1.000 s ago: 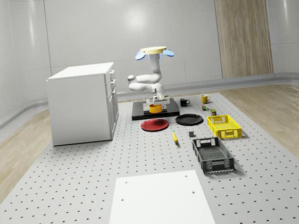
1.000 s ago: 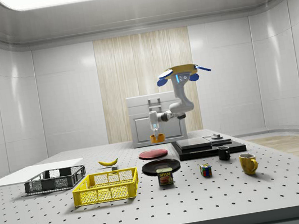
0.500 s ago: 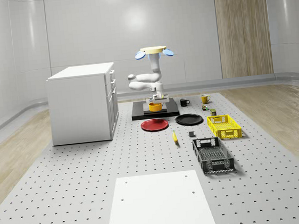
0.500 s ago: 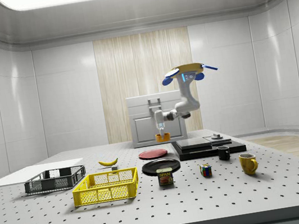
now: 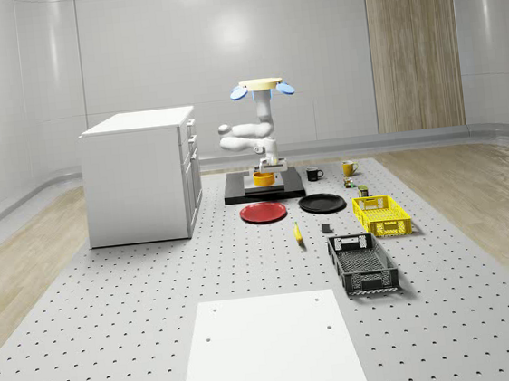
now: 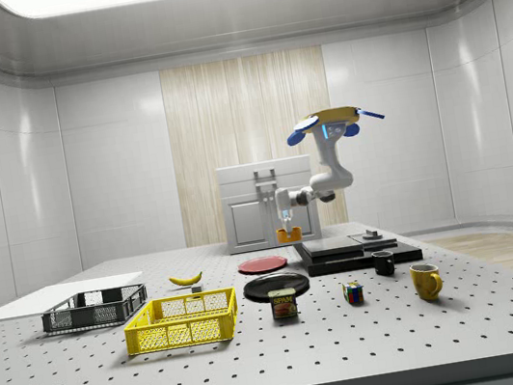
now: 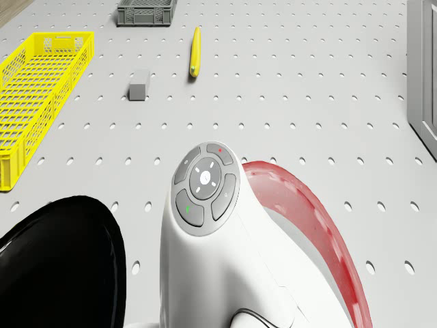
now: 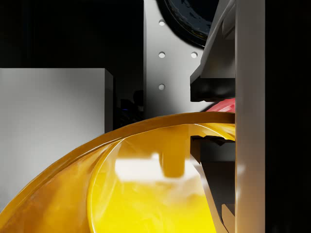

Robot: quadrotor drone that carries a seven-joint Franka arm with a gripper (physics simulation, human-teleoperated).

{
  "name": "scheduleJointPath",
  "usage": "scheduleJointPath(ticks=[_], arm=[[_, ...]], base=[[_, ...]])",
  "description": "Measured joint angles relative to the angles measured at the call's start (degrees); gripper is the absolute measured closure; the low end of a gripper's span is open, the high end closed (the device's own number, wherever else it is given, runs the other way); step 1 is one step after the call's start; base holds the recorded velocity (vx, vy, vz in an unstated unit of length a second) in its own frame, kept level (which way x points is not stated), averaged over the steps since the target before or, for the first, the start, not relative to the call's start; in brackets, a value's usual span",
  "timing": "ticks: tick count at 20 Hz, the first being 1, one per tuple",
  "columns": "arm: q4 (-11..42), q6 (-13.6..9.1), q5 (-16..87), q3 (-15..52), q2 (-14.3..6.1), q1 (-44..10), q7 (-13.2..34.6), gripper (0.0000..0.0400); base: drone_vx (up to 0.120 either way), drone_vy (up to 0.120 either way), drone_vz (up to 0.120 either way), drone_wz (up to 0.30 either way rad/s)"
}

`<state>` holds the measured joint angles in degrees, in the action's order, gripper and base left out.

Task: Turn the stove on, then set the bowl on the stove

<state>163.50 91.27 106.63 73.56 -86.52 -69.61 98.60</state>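
The gripper [image 6: 288, 225] pinches the orange bowl's [image 6: 289, 235] rim, held slightly right of centre in the side view, just above the stove's [image 6: 348, 248] near edge

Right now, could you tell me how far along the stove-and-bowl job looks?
Whether the stove is on can't be read. In hand: the gripper grips the orange bowl by its rim, carried above the stove's edge, while the drone hovers over the stove. Left: lowering the bowl onto the stove and releasing it.
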Motion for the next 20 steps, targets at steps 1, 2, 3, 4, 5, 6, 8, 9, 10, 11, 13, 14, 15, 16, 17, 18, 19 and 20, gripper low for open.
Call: scheduleJointPath(ticks=[1, 2, 3, 4, 5, 6, 8, 9, 10, 11, 13, 14, 15, 16, 17, 18, 19, 20], arm=[[0.0, 0.0, 0.0, 0.0, 0.0, 0.0, 0.0, 0.0298], [0.0, 0.0, 0.0, 0.0, 0.0, 0.0, 0.0, 0.0298], [0.0, 0.1, 0.0, 0.0, -0.1, 0.0, 0.0, 0.0298], [0.0, 0.1, 0.0, 0.0, -0.1, 0.0, 0.0, 0.0298], [0.0, 0.1, 0.0, 0.0, -0.1, 0.0, 0.0, 0.0298], [0.0, 0.1, 0.0, 0.0, -0.1, 0.0, 0.0, 0.0298], [0.0, 0.1, -0.1, 0.0, -0.1, 0.0, 0.1, 0.0298], [0.0, 0.1, -0.1, 0.0, -0.2, 0.0, 0.1, 0.0298], [0.0, 0.2, -0.1, 0.0, -0.2, -0.1, 0.1, 0.0298], [0.0, 0.2, -0.1, 0.0, -0.2, -0.1, 0.1, 0.0298], [0.0, 0.2, -0.1, 0.0, -0.2, -0.1, 0.1, 0.0298], [0.0, 0.2, -0.1, 0.0, -0.2, -0.1, 0.1, 0.0298], [0.0, 0.2, -0.1, 0.0, -0.3, -0.1, 0.1, 0.0298], [0.0, 0.3, -0.1, 0.0, -0.3, -0.1, 0.1, 0.0298], [0.0, 0.3, -0.1, 0.0, -0.3, -0.1, 0.1, 0.0298], [0.0, 0.3, -0.1, 0.0, -0.3, -0.1, 0.1, 0.0298], [0.0, 0.3, -0.1, 0.0, -0.3, -0.1, 0.1, 0.0298], [0.0, 0.3, -0.1, 0.0, -0.3, -0.1, 0.1, 0.0298]], base=[[-0.120, 0.000, 0.000, 0.000], [-0.120, 0.000, 0.000, 0.000], [-0.120, 0.000, 0.000, 0.000], [-0.120, 0.000, 0.000, 0.000], [-0.120, 0.000, 0.000, 0.000], [-0.120, 0.000, 0.000, 0.000], [-0.120, 0.000, 0.000, 0.000], [-0.120, 0.000, 0.000, 0.000], [-0.120, 0.000, 0.000, 0.000], [-0.120, 0.000, 0.000, 0.000], [-0.120, 0.000, 0.000, 0.000], [-0.120, 0.000, 0.000, 0.000], [-0.120, 0.000, 0.000, 0.000], [-0.120, 0.000, 0.000, 0.000], [-0.120, 0.000, 0.000, 0.000], [-0.120, 0.000, 0.000, 0.000], [-0.120, 0.000, 0.000, 0.000], [-0.120, 0.000, 0.000, 0.000]])
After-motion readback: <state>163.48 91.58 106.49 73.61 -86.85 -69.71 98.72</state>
